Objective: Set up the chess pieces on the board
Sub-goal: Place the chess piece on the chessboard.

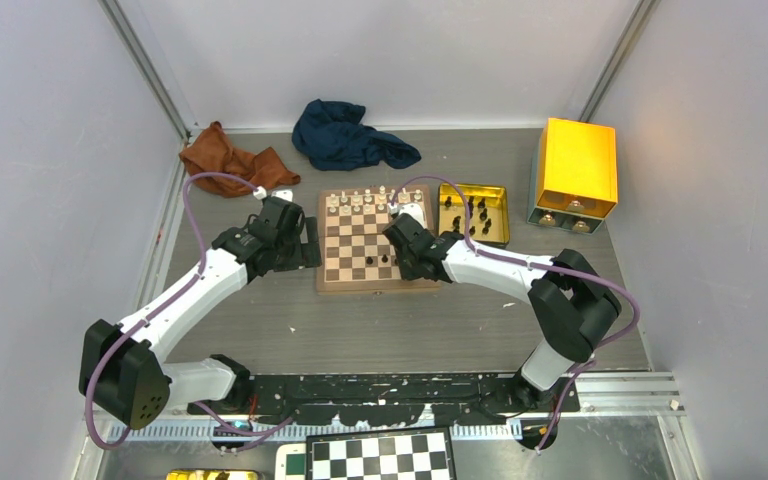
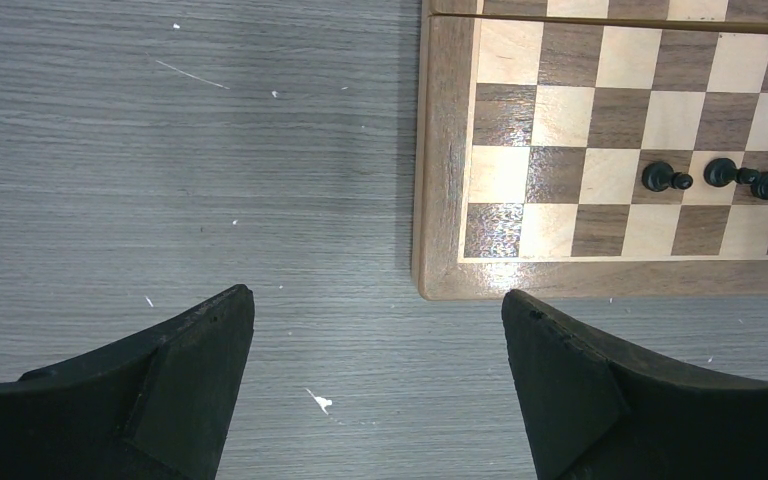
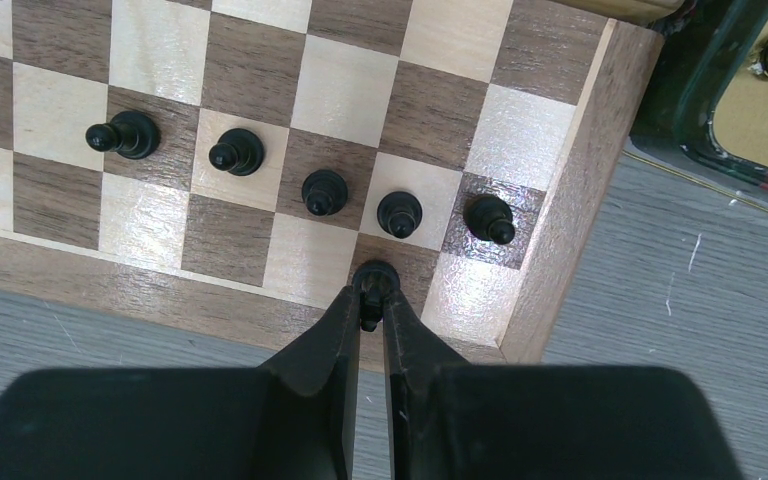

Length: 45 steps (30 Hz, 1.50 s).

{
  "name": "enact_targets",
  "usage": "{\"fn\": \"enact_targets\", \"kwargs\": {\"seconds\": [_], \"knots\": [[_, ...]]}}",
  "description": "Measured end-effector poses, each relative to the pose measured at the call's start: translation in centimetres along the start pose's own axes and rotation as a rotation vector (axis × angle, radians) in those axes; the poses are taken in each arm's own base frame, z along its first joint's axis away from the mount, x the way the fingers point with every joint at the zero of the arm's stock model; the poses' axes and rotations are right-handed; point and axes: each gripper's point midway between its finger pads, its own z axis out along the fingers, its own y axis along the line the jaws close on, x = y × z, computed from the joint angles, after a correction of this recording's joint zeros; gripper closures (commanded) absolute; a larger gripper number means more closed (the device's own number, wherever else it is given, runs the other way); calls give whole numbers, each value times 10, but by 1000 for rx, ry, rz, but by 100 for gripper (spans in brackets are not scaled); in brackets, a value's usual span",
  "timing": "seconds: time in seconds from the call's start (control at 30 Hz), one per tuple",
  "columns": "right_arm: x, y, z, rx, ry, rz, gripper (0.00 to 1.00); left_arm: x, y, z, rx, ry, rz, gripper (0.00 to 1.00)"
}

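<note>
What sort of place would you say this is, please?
Probably a robotics lab test cell: plain panel walls enclose a grey table, the left arm and right arm are bolted at its near edge, and the board lies between them.

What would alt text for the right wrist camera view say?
The right gripper pinches a tiny black chess piece at a dark square in the wooden board's edge row. Five more black pieces stand in the next row.

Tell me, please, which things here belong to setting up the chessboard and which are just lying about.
For the job: wooden board, black chess pieces, right gripper shut on one, gold tray holding more.
Lying about: rust cloth, blue cloth, yellow box, black-and-white board.
</note>
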Motion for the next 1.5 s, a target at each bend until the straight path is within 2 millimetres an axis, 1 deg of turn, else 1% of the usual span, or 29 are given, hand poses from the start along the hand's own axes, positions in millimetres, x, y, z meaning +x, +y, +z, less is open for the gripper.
{"fn": "enact_targets", "kwargs": {"seconds": [0.53,0.63,0.83,0.97,1.07,1.27,1.4,1.5], "knots": [[2,-2,-1,9,5,12,94,0,0,0,0,0,0,6],[2,-2,-1,11,8,17,90,0,0,0,1,0,0,6],[3,-2,-1,12,9,21,75,2,0,1,0,4,1,6],[6,-4,-2,18,22,17,67,2,0,0,0,4,0,6],[7,-5,-2,21,28,15,65,2,0,0,0,4,0,5],[10,-6,-3,28,42,9,64,2,0,0,0,4,0,5],[4,-5,-7,25,35,7,64,2,0,0,0,4,0,5],[-5,-3,-14,17,21,8,64,2,0,0,0,4,1,5]]}}
